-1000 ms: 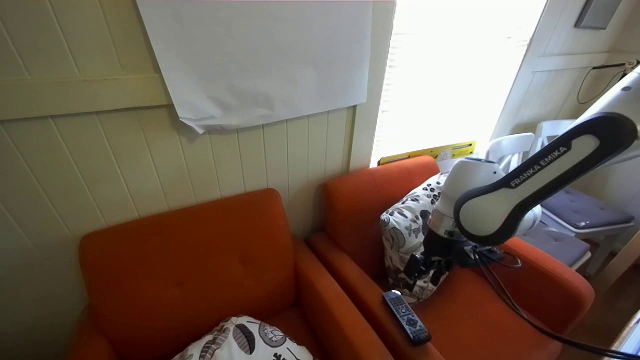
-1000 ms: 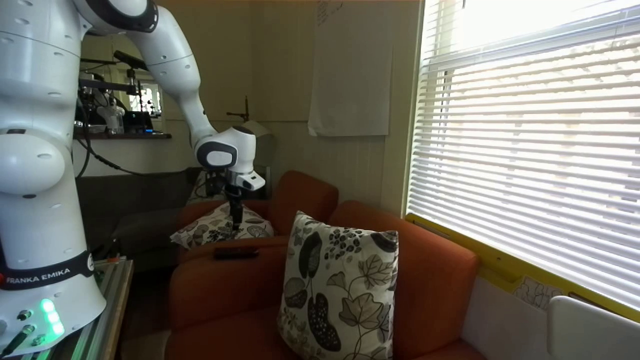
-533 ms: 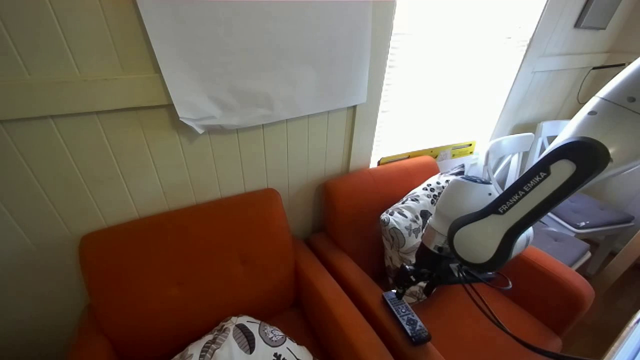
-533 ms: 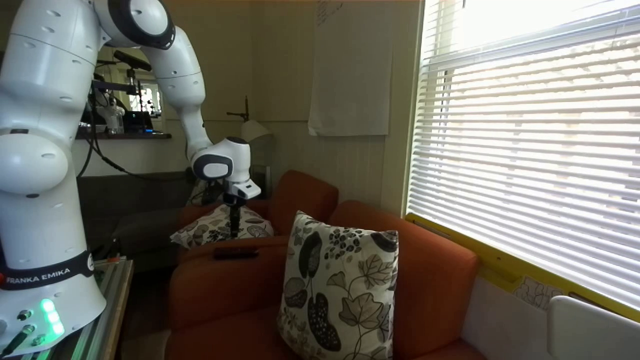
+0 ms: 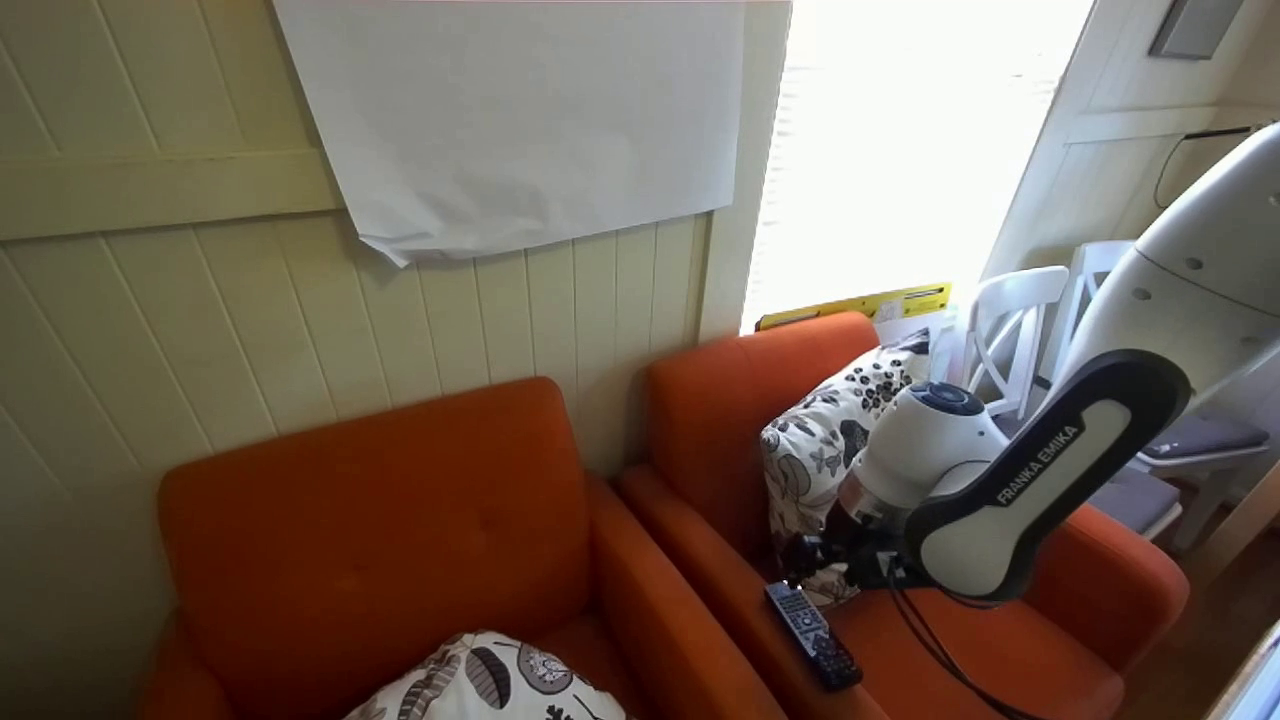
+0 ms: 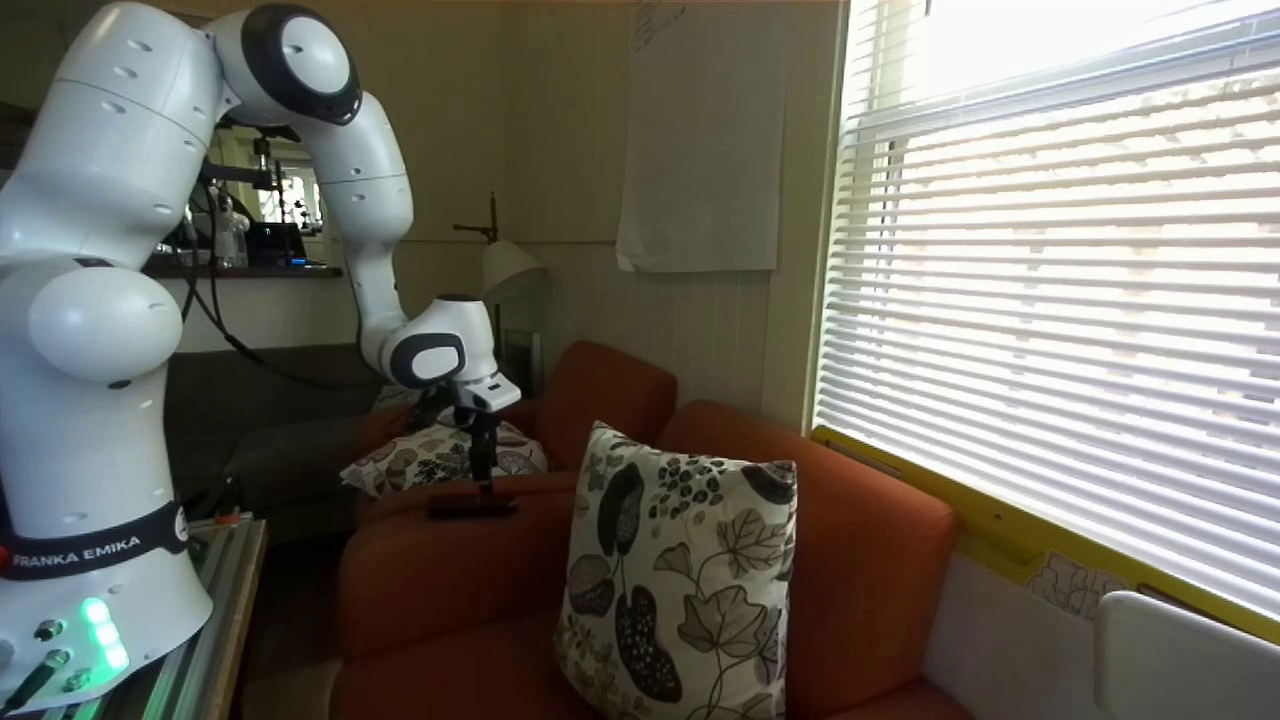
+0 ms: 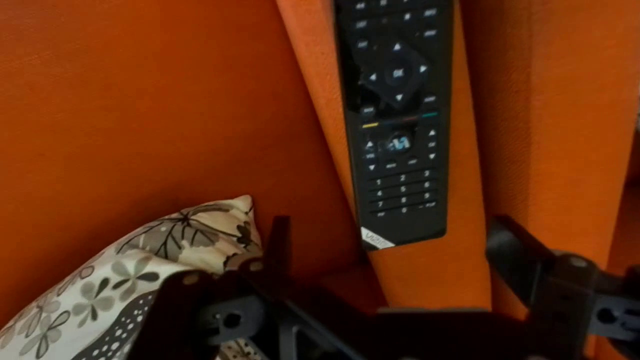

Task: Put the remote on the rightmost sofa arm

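Two orange armchairs (image 5: 380, 520) showed four armrests (image 5: 655, 610) between them. One remote (image 7: 400, 160) lay face up on the inner armrest (image 5: 715, 570) of the window-side armchair (image 5: 750, 400); the rightmost armrest (image 5: 1130, 570), in an exterior view, stood across the seat (image 5: 1040, 650) from it. One gripper (image 7: 389, 232) hung at one end of the remote, its two fingers (image 7: 515, 255) spread wide; whether they touched it could not be told. Each armchair bore one patterned cushion (image 6: 680, 570). Two white chairs (image 5: 1030, 281) stood beyond, near the window (image 5: 920, 150).
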Controlling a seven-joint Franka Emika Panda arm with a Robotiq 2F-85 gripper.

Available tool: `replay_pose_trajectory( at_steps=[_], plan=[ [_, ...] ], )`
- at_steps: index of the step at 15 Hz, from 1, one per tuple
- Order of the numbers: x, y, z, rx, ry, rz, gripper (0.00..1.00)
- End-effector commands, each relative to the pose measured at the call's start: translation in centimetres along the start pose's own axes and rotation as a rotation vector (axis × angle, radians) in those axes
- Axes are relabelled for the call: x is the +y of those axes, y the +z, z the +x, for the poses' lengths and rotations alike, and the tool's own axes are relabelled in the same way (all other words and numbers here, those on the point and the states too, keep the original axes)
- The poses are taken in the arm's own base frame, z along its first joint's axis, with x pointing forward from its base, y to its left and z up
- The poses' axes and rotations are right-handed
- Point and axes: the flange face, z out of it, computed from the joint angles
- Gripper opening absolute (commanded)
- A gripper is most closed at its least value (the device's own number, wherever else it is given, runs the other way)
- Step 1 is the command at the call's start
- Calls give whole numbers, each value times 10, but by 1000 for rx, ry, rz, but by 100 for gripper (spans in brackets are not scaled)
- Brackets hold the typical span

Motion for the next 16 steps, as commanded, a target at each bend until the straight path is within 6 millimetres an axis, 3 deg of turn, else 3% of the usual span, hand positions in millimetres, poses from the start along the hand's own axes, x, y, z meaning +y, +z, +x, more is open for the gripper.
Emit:
replay_pose_trajectory(
  at_steps=[1,5,6,9,16],
  plan=[
    [-7,16,-2,47,24,-16,100],
    [-25,8,-11,8,-14,30,100],
    [-15,14,-12,16,-11,-4,100],
    [-24,11,-14,7,-16,19,100],
    [-17,27,-8,71,-40,-77,100]
  ],
)
